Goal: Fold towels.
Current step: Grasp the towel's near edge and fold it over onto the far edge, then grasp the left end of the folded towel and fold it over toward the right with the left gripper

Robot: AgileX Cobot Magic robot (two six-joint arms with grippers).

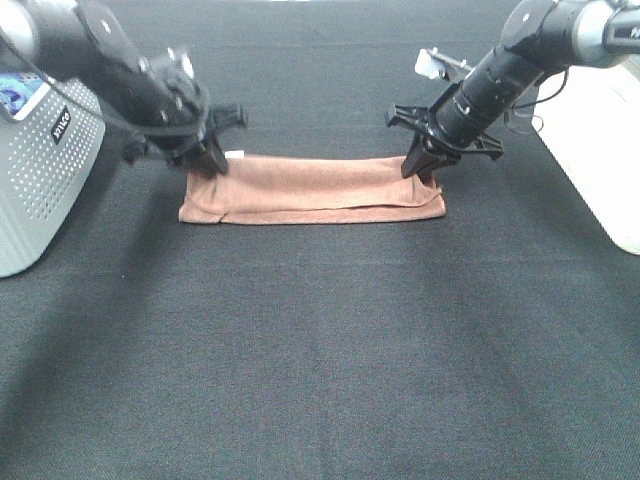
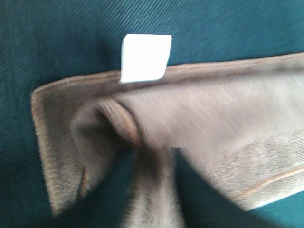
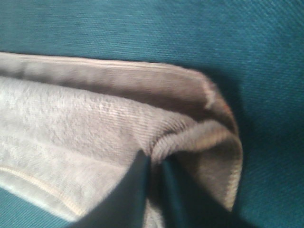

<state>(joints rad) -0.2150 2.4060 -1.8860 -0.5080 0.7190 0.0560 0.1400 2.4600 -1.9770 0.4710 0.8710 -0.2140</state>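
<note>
One towel (image 1: pixel 312 190), brown, folded into a long narrow strip, lies flat on the black tabletop (image 1: pixel 320 350) in the far half. Long axis runs left-right across the exterior view, short ends pointing at the two arms.

Left end effector (image 1: pixel 210 160) is on the towel's far-left corner, right end effector (image 1: pixel 422 168) on the far-right corner. Both arms come in from the outer far sides, wrists pitched down steeply, tips at cloth level.

Wrist views add what the overhead can't resolve:
- left wrist: dark fingers (image 2: pixel 114 190) set moderately apart, the gap filled with a raised fold of the top layer, so it's clamped on cloth; white tag (image 2: pixel 145 58) sticks out from the far hem. Frame is blurred.
- right wrist: fingers (image 3: pixel 137 180) nearly together, a curled corner fold pinched between them; stitched hem visible on the layer beneath.

Only the overhead shows the grey perforated box (image 1: pixel 40 190) at the left edge and the white unit (image 1: pixel 600 150) at the right, both apart from the towel.
</note>
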